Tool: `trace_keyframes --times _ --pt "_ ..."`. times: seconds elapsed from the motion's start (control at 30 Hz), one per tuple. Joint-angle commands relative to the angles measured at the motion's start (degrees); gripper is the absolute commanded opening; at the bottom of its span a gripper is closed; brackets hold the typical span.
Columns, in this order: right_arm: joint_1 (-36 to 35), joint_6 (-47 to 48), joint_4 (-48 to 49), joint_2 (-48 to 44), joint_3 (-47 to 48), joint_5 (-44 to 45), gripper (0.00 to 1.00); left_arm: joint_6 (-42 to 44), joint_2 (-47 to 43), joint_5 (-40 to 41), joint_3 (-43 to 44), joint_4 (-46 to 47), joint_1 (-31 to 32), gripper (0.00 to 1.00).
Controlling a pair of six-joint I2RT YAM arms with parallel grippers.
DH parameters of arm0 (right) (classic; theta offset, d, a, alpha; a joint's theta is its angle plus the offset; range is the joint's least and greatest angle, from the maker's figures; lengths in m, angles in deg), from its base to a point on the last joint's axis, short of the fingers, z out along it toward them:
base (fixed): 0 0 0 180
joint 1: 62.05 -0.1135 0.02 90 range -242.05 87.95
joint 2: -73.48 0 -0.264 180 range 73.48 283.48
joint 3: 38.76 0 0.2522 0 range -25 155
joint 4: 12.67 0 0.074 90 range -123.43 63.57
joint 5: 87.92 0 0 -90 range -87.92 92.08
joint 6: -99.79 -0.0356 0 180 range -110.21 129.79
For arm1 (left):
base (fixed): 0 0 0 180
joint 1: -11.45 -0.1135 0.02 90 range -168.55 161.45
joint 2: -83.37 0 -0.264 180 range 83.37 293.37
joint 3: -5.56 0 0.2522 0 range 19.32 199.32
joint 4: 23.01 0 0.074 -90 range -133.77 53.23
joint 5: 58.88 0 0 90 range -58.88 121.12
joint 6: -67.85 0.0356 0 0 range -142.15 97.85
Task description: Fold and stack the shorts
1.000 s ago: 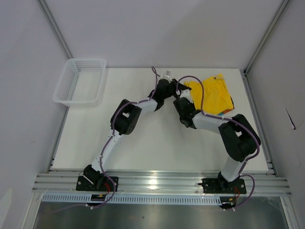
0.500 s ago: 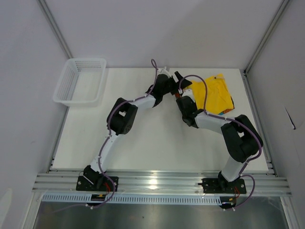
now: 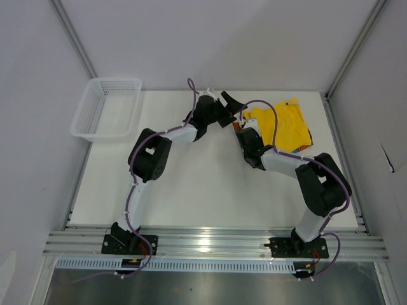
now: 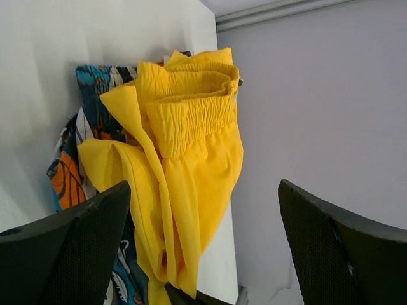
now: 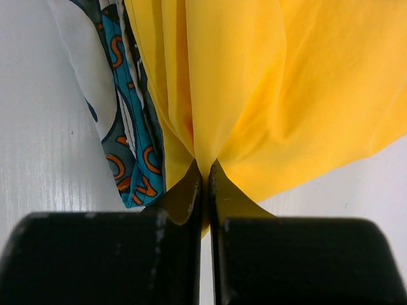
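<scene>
The yellow shorts [image 3: 284,124] lie bunched at the table's back right, on top of the printed shorts [image 3: 303,148], which show only at the edges. In the right wrist view my right gripper [image 5: 205,170] is shut on a pinched fold of the yellow shorts [image 5: 286,95], with the printed shorts [image 5: 130,146] just to the left of it. My left gripper [image 3: 230,104] hangs open just left of the pile and holds nothing. In the left wrist view its fingers [image 4: 70,248] stand wide apart before the yellow shorts [image 4: 191,146] and the printed shorts [image 4: 95,82].
A white mesh basket [image 3: 108,108] stands at the back left corner of the white table [image 3: 203,184]. Grey walls close in the back and both sides. The two arms meet near the middle back, their wrists close together.
My left gripper has opened, let go of the yellow cloth and drawn back to the left. The right gripper has stayed shut on the yellow shorts, almost in place.
</scene>
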Motion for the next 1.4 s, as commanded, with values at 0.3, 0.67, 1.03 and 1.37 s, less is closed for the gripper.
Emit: trace_keyframes --times 0.3,0.67,1.03,1.37 --pt "0.61 -1.04 0.82 -3.38 -1.34 0.13 0.00 -12.22 2.98 -6.27 -1.27 3.62 1.91 0.99" --pt "0.88 -1.56 3.28 -6.54 -3.89 0.92 0.00 -15.04 5.44 -6.01 1.97 2.22 4.11 0.99" --pt "1.75 -1.92 3.28 -8.12 -3.18 -1.62 0.00 -15.91 7.46 -3.90 5.40 -0.95 5.43 0.99" --pt "1.75 -1.74 3.81 -8.56 -3.63 -2.15 0.00 -15.39 13.35 -0.12 15.34 -7.54 6.83 0.99"
